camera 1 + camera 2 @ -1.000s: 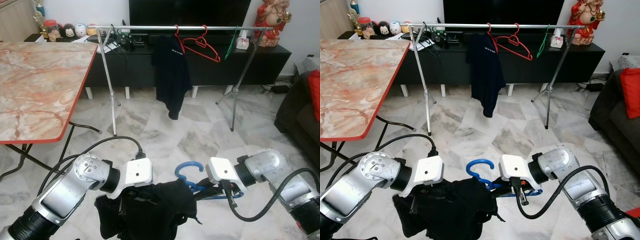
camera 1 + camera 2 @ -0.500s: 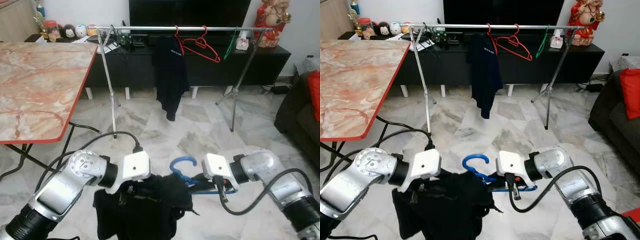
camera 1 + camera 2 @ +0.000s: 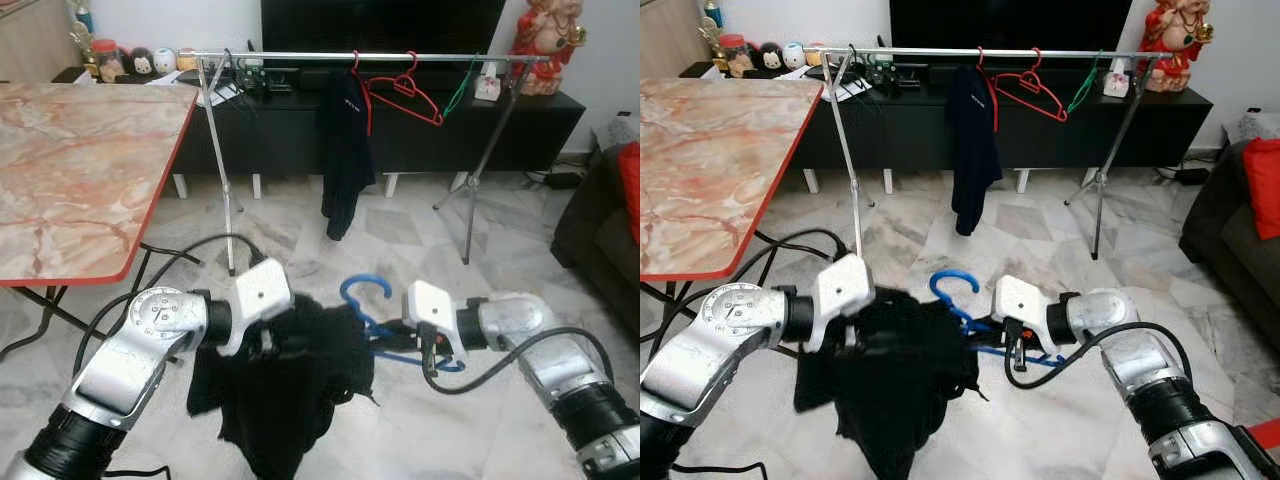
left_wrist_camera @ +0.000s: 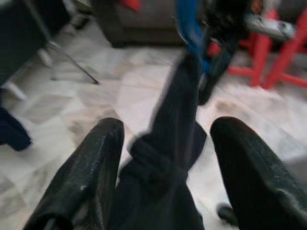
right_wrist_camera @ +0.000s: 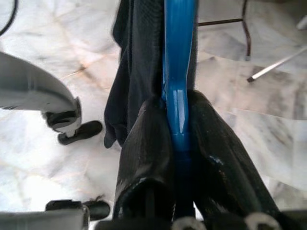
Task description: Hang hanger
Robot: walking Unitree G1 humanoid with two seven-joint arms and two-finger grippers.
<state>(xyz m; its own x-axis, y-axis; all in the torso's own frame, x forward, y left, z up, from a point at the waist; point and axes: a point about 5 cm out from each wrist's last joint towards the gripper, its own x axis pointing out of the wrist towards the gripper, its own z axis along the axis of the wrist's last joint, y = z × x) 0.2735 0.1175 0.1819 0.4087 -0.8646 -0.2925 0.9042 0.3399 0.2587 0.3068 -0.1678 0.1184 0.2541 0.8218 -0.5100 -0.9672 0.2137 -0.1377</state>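
While our right gripper (image 5: 177,143) is clamped tight on the blue hanger (image 3: 365,300), which we hold low over the marble floor (image 3: 400,250) with its hook up, our left gripper (image 4: 163,158) has its two fingers (image 4: 91,167) spread wide on either side of a fold of the black garment (image 3: 290,380) that hangs from that hanger. Well ahead of us stands the metal clothes rail (image 3: 370,57), carrying a dark shirt (image 3: 343,150), a red hanger (image 3: 405,95) and a green hanger (image 3: 462,88), with the marble-topped bench (image 3: 70,170) off to our left.
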